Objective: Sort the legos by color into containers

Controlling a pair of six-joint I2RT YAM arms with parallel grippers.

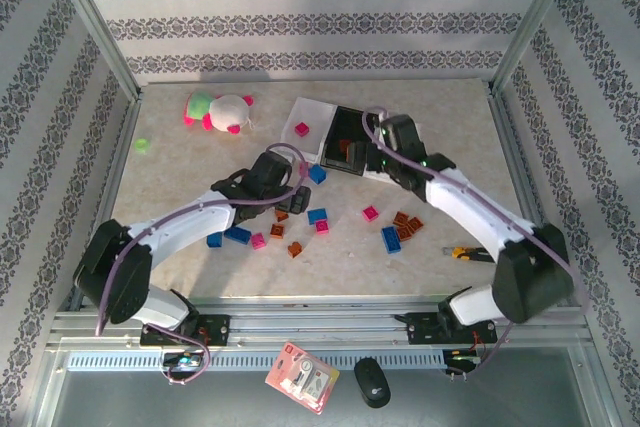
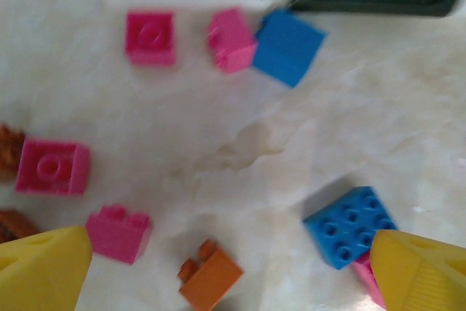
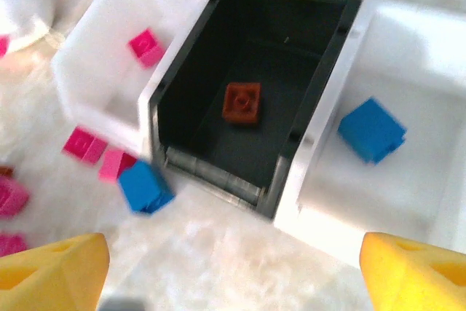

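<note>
Three containers are each holding one colour: pink, orange-brown, blue. You are hovering the right tool, released, above them. The left tool, released, is hanging over loose legos on the counter, seemingly selecting.

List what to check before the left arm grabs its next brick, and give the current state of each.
1. Left end effector open and empty: ok.
2. Right end effector open and empty: ok.
3. Orange brick between the left fingers, apart from its neighbours: ok.
4. Blue studded brick close to one finger, pink piece partly hidden behind it; clearance: cannot tell.
5. One colour per tray, pink brick in the white tray on the left, brown brick in the black tray, blue brick in the white tray on the right: ok.
</note>
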